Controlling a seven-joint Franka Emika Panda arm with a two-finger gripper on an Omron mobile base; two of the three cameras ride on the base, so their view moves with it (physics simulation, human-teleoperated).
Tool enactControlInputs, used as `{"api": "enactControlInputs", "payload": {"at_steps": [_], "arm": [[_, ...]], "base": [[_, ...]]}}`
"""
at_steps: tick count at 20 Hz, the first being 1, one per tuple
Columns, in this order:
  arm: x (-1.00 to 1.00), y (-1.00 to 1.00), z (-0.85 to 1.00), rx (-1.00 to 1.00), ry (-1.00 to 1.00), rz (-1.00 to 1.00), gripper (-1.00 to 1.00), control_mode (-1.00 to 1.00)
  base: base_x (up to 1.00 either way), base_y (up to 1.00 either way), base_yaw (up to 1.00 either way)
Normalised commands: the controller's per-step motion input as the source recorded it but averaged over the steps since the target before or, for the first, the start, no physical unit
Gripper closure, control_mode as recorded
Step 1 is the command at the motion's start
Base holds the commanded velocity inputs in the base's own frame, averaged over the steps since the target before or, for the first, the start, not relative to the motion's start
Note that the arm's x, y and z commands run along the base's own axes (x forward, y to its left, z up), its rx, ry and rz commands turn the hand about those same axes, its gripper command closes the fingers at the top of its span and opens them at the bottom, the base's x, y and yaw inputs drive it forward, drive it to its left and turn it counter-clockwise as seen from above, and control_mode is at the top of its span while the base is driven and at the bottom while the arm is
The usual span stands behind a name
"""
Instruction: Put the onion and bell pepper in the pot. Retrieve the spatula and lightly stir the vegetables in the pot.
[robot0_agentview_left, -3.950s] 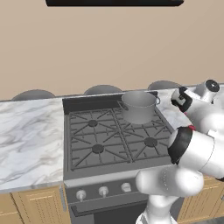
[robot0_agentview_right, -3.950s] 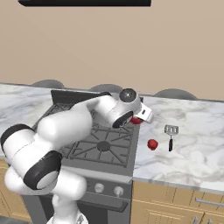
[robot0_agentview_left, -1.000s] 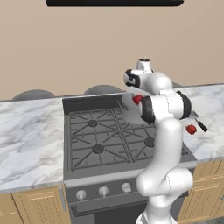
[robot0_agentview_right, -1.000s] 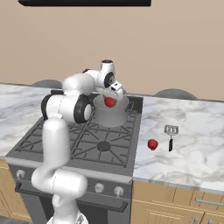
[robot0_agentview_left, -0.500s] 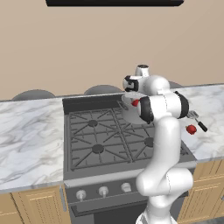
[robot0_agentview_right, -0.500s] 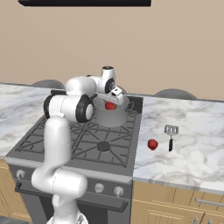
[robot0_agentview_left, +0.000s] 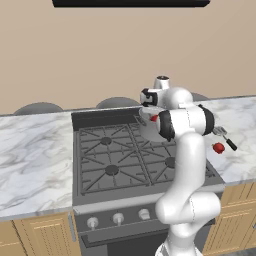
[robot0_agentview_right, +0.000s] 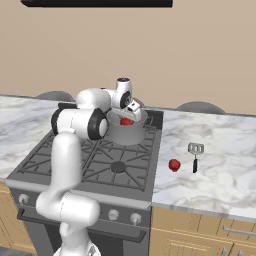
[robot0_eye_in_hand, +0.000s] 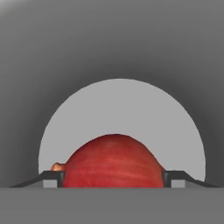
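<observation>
Hovering over the pot, gripper jaws clamping a red vegetable; another red vegetable lying on tabletop.

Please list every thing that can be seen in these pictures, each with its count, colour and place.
pot: one, grey metal, on the rear right burner of the stove.
held red vegetable: one, red, between the fingertips, above the open pot.
loose red vegetable: one, bright red, on the counter right of the stove.
spatula: one, metal head with dark handle, on the counter beside the loose red vegetable.
stove: one, dark grey, between the two counter parts.
counter: white marble, on both sides of the stove.
cabinets: light wood, under the counter.
gripper: one, dark fingertips, closed on the held red vegetable over the pot.
</observation>
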Motion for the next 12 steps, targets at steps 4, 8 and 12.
{"api": "enactControlInputs", "payload": {"at_steps": [4, 8, 12], "arm": [[0.01, 0.0, 0.0, 0.01, 0.0, 0.0, -1.0, -1.0], [0.0, 0.0, 0.01, 0.0, 0.03, 0.0, -1.0, -1.0], [0.01, 0.0, 0.02, 0.0, 0.01, 0.0, -1.0, -1.0]], "base": [[0.0, 0.0, 0.0], [0.0, 0.0, 0.0], [0.0, 0.0, 0.0]]}}
